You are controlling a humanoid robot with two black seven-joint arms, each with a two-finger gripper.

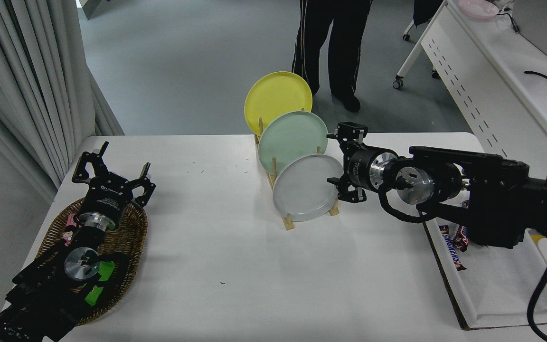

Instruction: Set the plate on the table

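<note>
right gripper (336,160) spread open, at the plate's right edge, not gripping | plate (305,188) lies just left of it, standing on edge in the front slot of the wooden rack (287,219) on the table (235,275) | right arm nearer; left gripper (112,167) parked open over the basket (126,237) | count: 3 plates (grey, mint plate (288,135), yellow plate (273,95)), 1 rack, 2 grippers

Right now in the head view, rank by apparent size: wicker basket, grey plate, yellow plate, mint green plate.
1. Wicker basket, clearly largest.
2. Grey plate, mint green plate and yellow plate: alike; overlap and differing nearness to the camera make ranking them unsure.
</note>
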